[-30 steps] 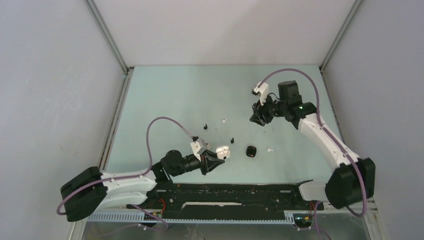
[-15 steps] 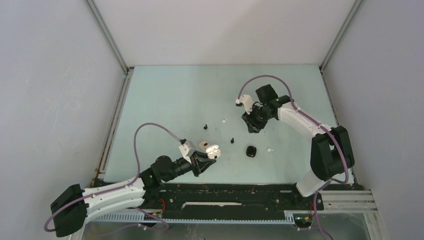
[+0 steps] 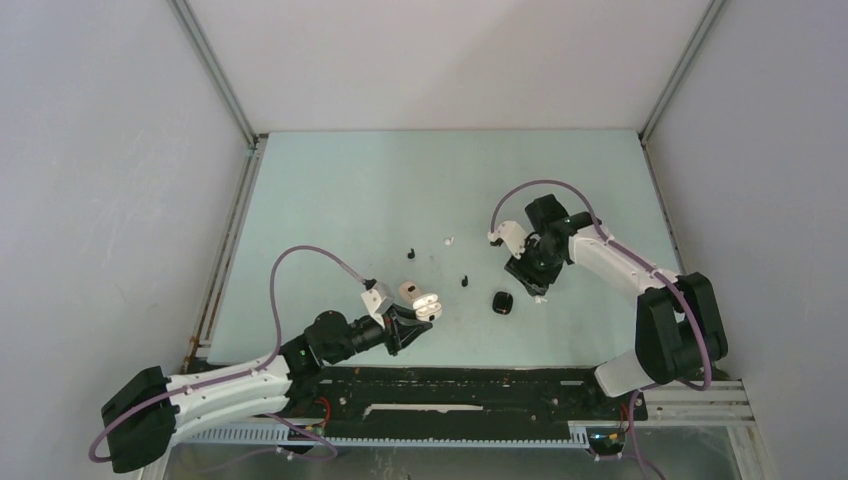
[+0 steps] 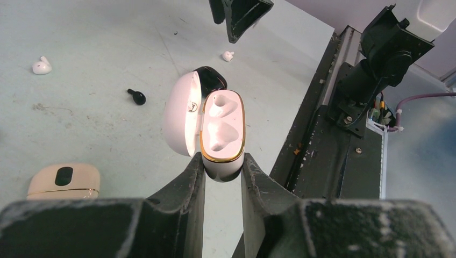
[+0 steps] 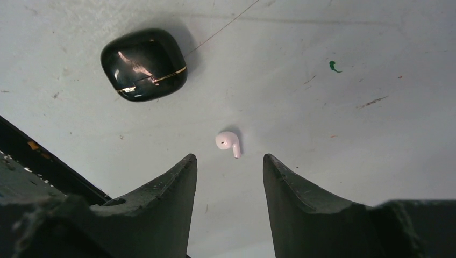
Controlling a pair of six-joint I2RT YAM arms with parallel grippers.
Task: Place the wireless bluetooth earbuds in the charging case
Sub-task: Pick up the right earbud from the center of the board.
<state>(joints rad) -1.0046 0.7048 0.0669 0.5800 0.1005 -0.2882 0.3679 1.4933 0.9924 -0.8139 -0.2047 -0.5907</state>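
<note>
My left gripper (image 4: pixel 222 164) is shut on the base of an open white charging case (image 4: pixel 222 129) with a gold rim. Its lid (image 4: pixel 183 118) is swung left and both sockets are empty. In the top view the left gripper (image 3: pixel 412 320) holds this case (image 3: pixel 421 301) above the table's near middle. My right gripper (image 5: pixel 229 161) is open and hovers just above a white earbud (image 5: pixel 228 143), which lies ahead of its fingertips. In the top view the right gripper (image 3: pixel 533 284) is beside that earbud (image 3: pixel 541 299). Other loose buds are a black earbud (image 3: pixel 464 280), another black one (image 3: pixel 411 253) and a white one (image 3: pixel 449 241).
A closed black case (image 3: pixel 502 302) lies left of the right gripper and also shows in the right wrist view (image 5: pixel 144 64). A closed cream case (image 4: pixel 64 180) lies on the table at the left of the left wrist view. The black base rail (image 3: pixel 450 390) runs along the near edge.
My right gripper has swung from the back of the table toward the near side and come down over the white earbud by the black case. My left gripper shifted left with the white case, then held still.
</note>
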